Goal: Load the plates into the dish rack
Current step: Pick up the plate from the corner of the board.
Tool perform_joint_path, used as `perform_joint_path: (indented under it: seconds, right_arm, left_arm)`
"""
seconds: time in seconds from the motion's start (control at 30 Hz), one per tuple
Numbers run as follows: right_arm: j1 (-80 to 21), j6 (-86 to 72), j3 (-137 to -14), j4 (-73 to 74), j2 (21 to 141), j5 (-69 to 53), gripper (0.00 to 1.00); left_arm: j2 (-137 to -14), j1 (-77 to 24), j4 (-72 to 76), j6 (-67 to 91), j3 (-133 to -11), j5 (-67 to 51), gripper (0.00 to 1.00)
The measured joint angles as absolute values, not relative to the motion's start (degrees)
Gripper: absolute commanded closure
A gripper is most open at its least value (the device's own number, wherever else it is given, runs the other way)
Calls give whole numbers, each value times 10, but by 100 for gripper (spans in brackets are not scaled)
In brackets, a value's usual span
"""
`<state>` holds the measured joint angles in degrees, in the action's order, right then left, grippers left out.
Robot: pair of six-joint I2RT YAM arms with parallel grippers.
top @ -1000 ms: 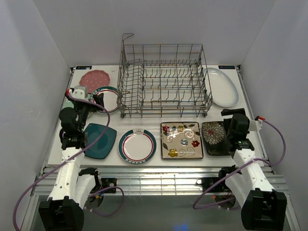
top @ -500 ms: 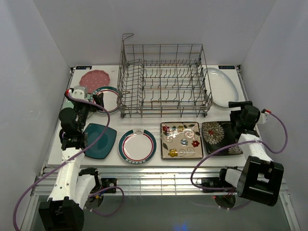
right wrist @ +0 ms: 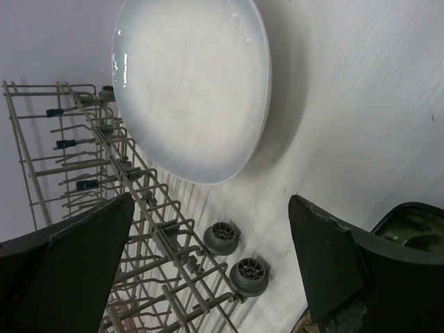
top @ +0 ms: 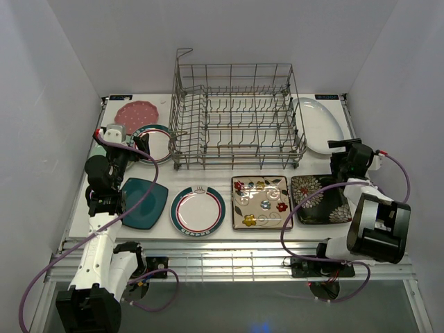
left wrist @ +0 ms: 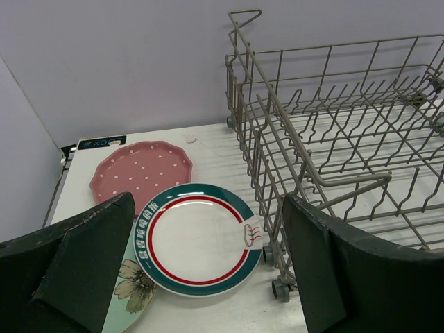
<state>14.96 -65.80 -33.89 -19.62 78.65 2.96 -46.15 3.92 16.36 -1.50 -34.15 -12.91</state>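
The dish rack [top: 236, 114] is set at the back middle of the table [right wrist: 361, 104], and all eight plates are seen lying flat on the table outside it. To its left, the pink dotted plate [top: 137, 111] is placed at the far corner. A teal-and-red-rimmed round plate [left wrist: 198, 239] lies just in front of it, close beside the rack's left wall. A mint green floral plate [left wrist: 128, 298] is glimpsed at that round plate's near left edge. It appears to be tucked partly beneath it, though most of it is hidden by the left arm [top: 104, 184].

Along the front row, from left to right, are laid the teal square plate [top: 142, 201], the second rimmed round plate [top: 198, 210], the pale floral square plate [top: 261, 202] and the dark floral square plate [top: 316, 198]. The white oval plate [right wrist: 191, 83] is laid to the right of the rack, close to its side.

The left jaws are spread wide and held above the teal-and-red-rimmed round plate, with nothing gripped between them. The right jaws are likewise opened wide and empty. They are held over the bare table between the white oval plate and the dark floral square plate, near the rack's right front corner. A cable of the right arm [top: 374, 222] is draped across the dark floral square plate.
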Motion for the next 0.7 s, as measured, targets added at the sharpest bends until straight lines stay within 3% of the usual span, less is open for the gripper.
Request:
perform_joint_path:
  seconds: [0.43,0.5,0.7]
  right_arm:
    - [150,-672,-354,-255,874,29,0]
    - [150,-675,-362,-269,895,28,6]
    - [150,-686,-370,-313,948,23,7]
  left_arm:
    - [-462,39,164,-15,-341,-129,2]
    - [-462,39,164,-15,-341,-129,2]
    - [-460,39,164,-15,-341,-129,2]
